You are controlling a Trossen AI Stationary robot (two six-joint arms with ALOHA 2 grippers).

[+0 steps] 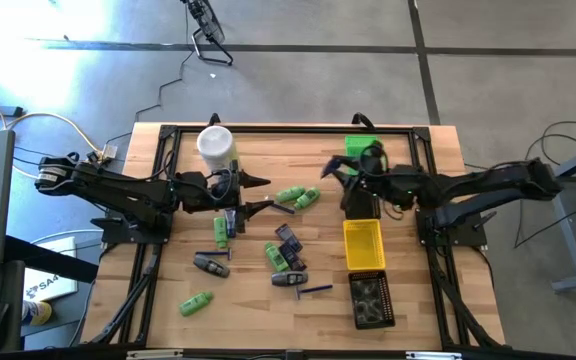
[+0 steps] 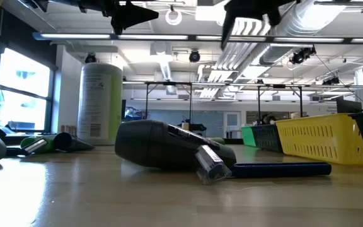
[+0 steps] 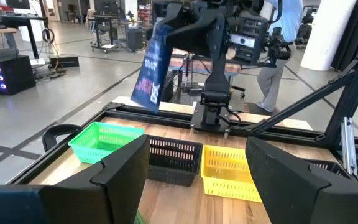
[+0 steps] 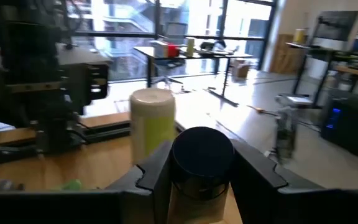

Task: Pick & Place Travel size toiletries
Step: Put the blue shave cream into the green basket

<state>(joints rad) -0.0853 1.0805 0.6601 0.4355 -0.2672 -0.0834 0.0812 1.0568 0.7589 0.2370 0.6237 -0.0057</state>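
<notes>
The toiletries lie scattered on the middle of the table: green mini bottles (image 1: pixel 298 196) (image 1: pixel 196 302), dark tubes (image 1: pixel 211 264) (image 1: pixel 288 278) and a thin stick (image 1: pixel 315 290). My right gripper (image 1: pixel 330 170) is raised near the green bin (image 1: pixel 358 148) and is shut on a blue-purple tube (image 3: pixel 151 71). My left gripper (image 1: pixel 260 195) hovers open above the table, level with the green bottles and pointing at the bins; it holds nothing. In the low view a dark tube (image 2: pixel 169 146) lies on its side in front. My right gripper pinches the blue-purple tube between its two fingers at the tube's upper end (image 3: pixel 161 28). In the right wrist view a dark round cap (image 4: pixel 202 155) sits between the fingers (image 4: pixel 154 171). The tube hangs tilted below the gripper, lifted clear of the table.
A pale-green canister with a white lid (image 1: pixel 216 147) stands at the far left. A row of bins runs along the right: green, a dark one (image 3: pixel 173 160), yellow (image 1: pixel 363 243) and a black one (image 1: pixel 371 300) with items inside. A person (image 3: pixel 278 43) stands beyond the table.
</notes>
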